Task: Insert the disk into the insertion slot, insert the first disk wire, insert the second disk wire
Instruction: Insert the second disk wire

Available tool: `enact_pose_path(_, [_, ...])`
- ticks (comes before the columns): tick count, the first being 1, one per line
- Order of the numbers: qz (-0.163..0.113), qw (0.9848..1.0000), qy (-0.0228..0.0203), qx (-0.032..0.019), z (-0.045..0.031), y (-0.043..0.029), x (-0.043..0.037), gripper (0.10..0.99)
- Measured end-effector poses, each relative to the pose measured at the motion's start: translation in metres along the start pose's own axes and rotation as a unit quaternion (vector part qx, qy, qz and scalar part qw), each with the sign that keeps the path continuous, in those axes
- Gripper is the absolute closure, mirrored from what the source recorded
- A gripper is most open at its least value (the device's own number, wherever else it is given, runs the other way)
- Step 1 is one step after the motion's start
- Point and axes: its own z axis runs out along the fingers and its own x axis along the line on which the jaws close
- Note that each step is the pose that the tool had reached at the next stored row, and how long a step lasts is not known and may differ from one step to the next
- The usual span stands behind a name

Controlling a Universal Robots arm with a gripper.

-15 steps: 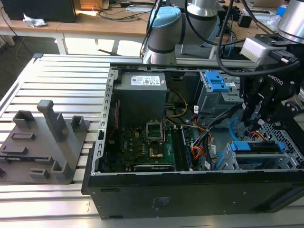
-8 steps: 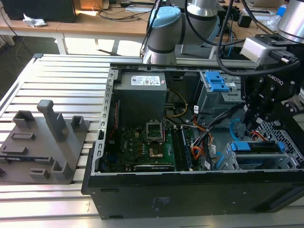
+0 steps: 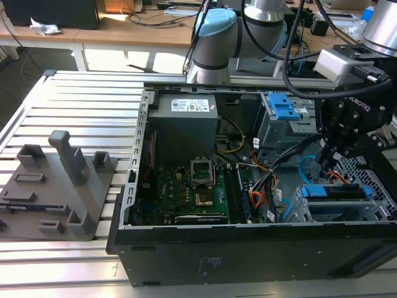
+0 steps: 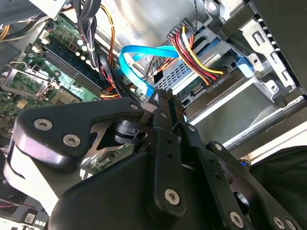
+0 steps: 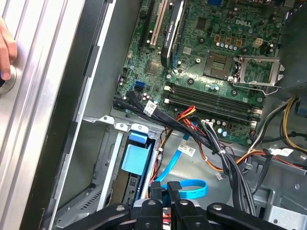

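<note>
The disk (image 3: 335, 191), in its blue caddy (image 5: 136, 158), sits inside the insertion slot (image 3: 347, 212), a grey metal cage at the case's front right. My gripper (image 3: 322, 162) hangs just behind the cage. In both wrist views its fingertips (image 4: 163, 103) are pressed together on the end of the second disk wire (image 4: 139, 60), a light-blue flat cable that loops away from them (image 5: 192, 188). The first disk wire (image 4: 201, 67), a red, yellow and black bundle, ends in a black plug at the disk's rear edge.
The open case holds a power supply (image 3: 183, 124), a green motherboard (image 3: 186, 192) and a taller bay with blue tabs (image 3: 282, 112). Thick black cables (image 5: 230, 163) run beside the gripper. A grey fixture (image 3: 62, 186) stands on the slatted table. A person's hand (image 5: 5, 48) rests outside the case.
</note>
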Motion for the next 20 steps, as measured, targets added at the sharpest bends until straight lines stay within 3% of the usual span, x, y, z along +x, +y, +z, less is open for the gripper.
enact_pose_path(3, [0.004,1.0,0.0,-0.0005,0.0,0.0,0.0,0.922])
enact_pose_path(6, [0.051,0.9987,-0.0039,-0.0051,0.0003,0.0,0.0,0.922])
enact_pose_path(13, [0.053,0.9985,-0.0048,-0.0053,0.0003,0.0,0.0007,0.922])
enact_pose_path(16, [0.06,0.9981,-0.0106,-0.0049,0.0009,0.0002,0.0014,0.922])
enact_pose_path(20, [0.08,0.9967,-0.0128,-0.0065,0.005,-0.0001,0.0013,0.922])
